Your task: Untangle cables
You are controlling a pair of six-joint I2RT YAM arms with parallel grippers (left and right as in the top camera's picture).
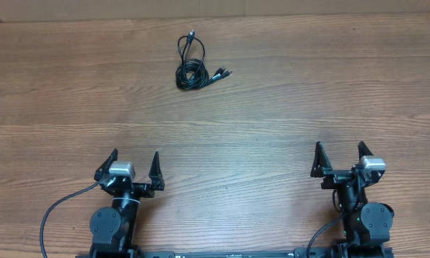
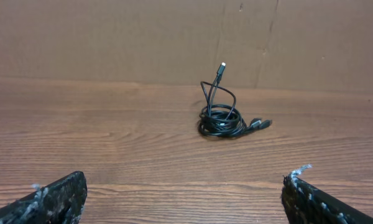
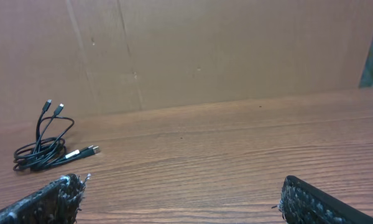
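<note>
Cables (image 1: 193, 68) in one small black knot on the far part of the desk (image 1: 294, 93), seen from overhead: tight coil at the near end, one loop with a plug reaching away toward the far edge, more plug ends poking out to the right. Long axis roughly straight away from the robot, leaning a little. Well apart from both arms. Left gripper (image 1: 135, 166) near the front edge, jaws spread fully wide, holding nothing; right gripper (image 1: 339, 159) likewise at the front, spread wide, empty. Bundle ahead of and slightly right of the left gripper, far ahead and well to the left of the right one; left arm judged clearly the nearer, so probably the one to reach first, straight forward with a small shift rightward. From the left wrist: cables (image 2: 222, 119) ahead and just right of centre, beyond the gap of the left gripper (image 2: 185, 182), one plug standing up against a brown cardboard wall (image 2: 112, 37) behind, other plugs lying off to the right of the coil. Fingertips (image 2: 62, 196) at the bottom corners, wide apart, nothing between. From the right wrist: cables (image 3: 45, 152) low at the far left, two plugs raised on a loop, others pointing right along the desk; right gripper (image 3: 180, 185) gaping, empty, aimed at bare wood. No brand, label or readable writing anywhere.
</note>
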